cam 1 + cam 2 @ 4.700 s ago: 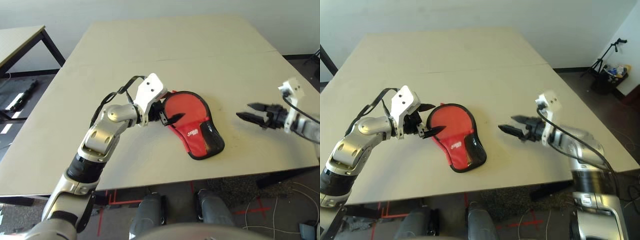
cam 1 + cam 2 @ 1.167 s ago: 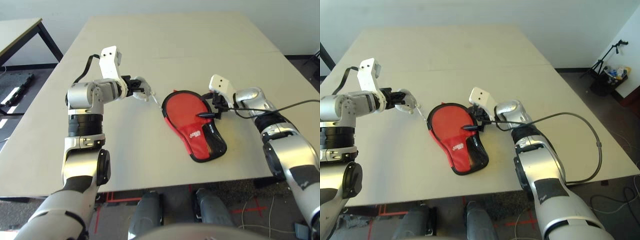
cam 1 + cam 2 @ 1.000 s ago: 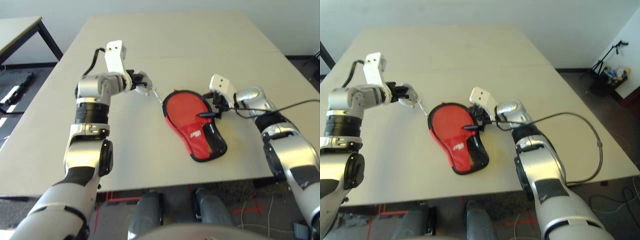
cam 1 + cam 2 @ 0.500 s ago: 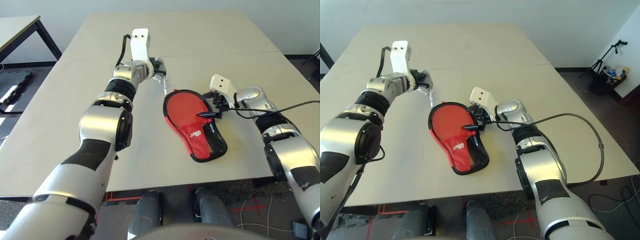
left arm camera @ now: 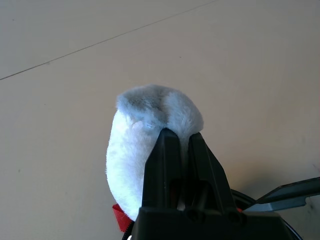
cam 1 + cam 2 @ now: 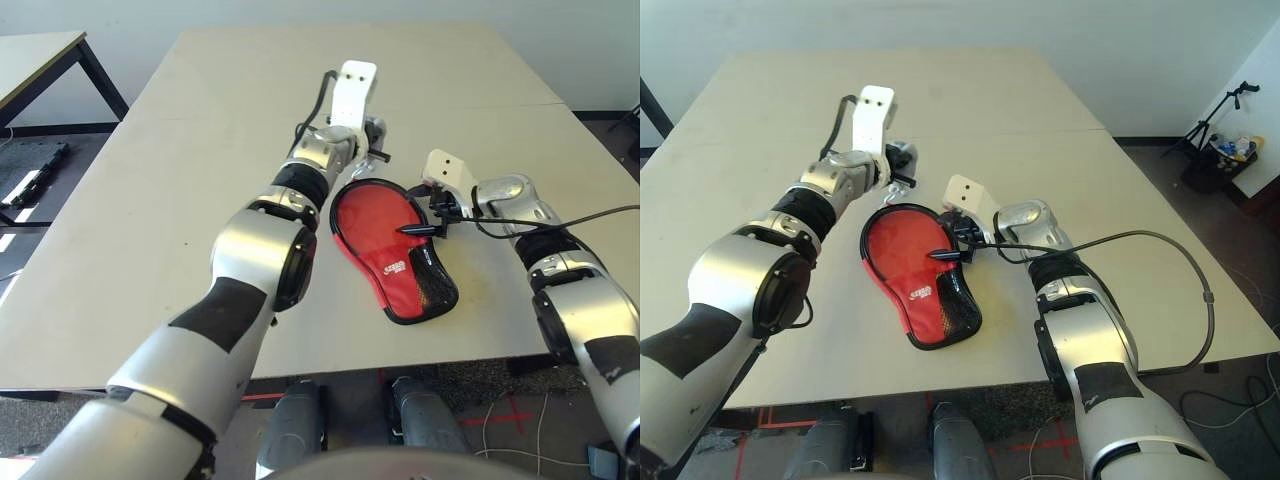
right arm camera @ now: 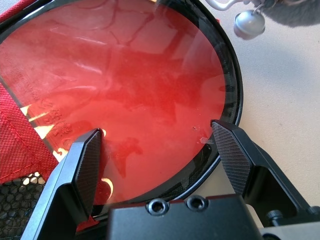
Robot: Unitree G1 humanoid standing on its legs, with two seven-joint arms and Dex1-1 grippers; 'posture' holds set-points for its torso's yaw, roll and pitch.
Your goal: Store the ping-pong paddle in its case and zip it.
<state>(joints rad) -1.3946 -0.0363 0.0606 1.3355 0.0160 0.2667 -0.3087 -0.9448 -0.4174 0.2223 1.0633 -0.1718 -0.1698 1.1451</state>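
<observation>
The red case (image 6: 405, 275) lies on the table (image 6: 150, 250), narrow mesh end toward me. In its round end shows the paddle's glossy red face (image 7: 130, 85), ringed by the black zip edging (image 7: 236, 85); the handle is hidden under the red cover. My left gripper (image 6: 373, 150) is at the far edge of the case's round end, shut on a fluffy pale pom-pom (image 5: 142, 117) fastened to the zip. A small silver ball (image 7: 246, 24) hangs there too. My right gripper (image 7: 157, 150) stands open just over the right side of the round end, one finger (image 6: 415, 229) above the red face.
A black cable (image 6: 1160, 250) loops from my right arm over the table's right side. A second table (image 6: 35, 60) stands off to the far left. A tripod (image 6: 1215, 115) is on the floor at the far right.
My left arm has swung from the left of the case round its far side to the top of the round end, carrying the pom-pom. The right gripper has moved in from the right and down over the round end.
</observation>
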